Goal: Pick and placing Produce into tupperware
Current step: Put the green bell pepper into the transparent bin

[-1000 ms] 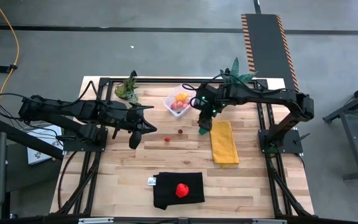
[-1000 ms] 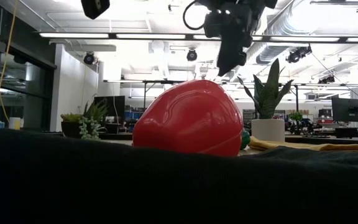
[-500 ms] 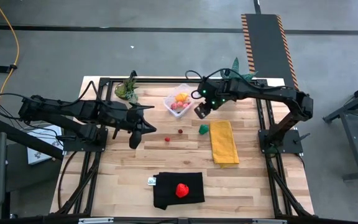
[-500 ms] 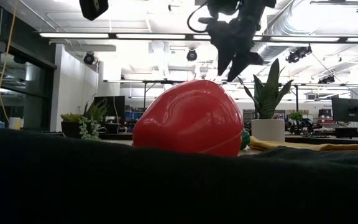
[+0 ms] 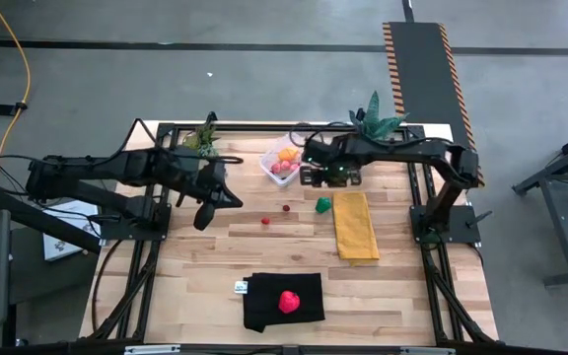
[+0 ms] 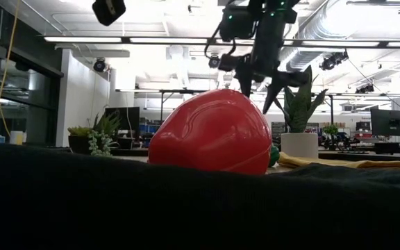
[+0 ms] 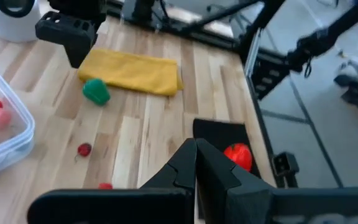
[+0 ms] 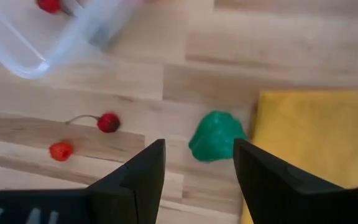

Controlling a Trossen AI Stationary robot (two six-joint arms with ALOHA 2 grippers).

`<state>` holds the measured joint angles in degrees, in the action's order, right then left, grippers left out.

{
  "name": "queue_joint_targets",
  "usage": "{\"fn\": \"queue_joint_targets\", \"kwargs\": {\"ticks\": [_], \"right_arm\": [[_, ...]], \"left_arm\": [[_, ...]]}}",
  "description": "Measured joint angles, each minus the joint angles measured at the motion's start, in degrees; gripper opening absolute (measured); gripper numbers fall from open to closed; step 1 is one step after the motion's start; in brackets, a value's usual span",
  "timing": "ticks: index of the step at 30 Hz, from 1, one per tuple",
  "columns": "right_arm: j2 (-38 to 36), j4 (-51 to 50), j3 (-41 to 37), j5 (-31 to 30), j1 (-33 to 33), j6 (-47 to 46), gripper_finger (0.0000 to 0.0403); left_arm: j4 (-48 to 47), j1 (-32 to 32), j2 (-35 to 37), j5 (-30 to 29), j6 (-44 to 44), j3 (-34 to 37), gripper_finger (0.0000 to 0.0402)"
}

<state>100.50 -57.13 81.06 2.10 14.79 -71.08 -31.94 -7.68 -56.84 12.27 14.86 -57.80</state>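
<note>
The clear tupperware (image 5: pixel 282 161) stands at the table's far middle with orange and pink produce in it. A green piece (image 5: pixel 322 204) lies on the wood beside a yellow cloth (image 5: pixel 356 225). Two small red berries (image 5: pixel 286 208) (image 5: pixel 265 221) lie near it. A red strawberry (image 5: pixel 288 301) rests on a black cloth (image 5: pixel 304 296) near the front edge. My right gripper (image 8: pixel 199 149) hangs open above the green piece (image 8: pixel 215 144), pointing down and clear of it. My left gripper (image 7: pixel 196 163) is shut and hovers over the table's left part.
A potted plant (image 5: pixel 202 143) stands at the far left and another in a white pot (image 5: pixel 376 116) at the far right. A small white label (image 5: pixel 241 287) lies beside the black cloth. Bare wood lies between the berries and the black cloth.
My right gripper has rolled about its wrist and sunk a little over the green piece, which has stayed where it was. My left gripper has swung a little toward the table's far edge, still shut.
</note>
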Motion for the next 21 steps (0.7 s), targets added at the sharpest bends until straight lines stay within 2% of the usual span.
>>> {"fn": "queue_joint_targets", "kwargs": {"ticks": [7,16,21], "right_arm": [[2.0,-0.4,0.0,1.3,-2.2,-6.4,0.0184],[2.2,-0.5,-0.7,1.5,-3.3,-19.2,0.0240],[2.7,-2.7,-0.7,1.5,-5.2,-24.9,0.0252]], "left_arm": [[-4.4,0.2,0.0,1.9,-2.6,0.0,0.0001],[-7.7,0.2,0.0,3.4,-2.6,0.0,0.0001],[-9.0,0.2,0.0,4.3,-4.2,0.0,0.0001]]}}
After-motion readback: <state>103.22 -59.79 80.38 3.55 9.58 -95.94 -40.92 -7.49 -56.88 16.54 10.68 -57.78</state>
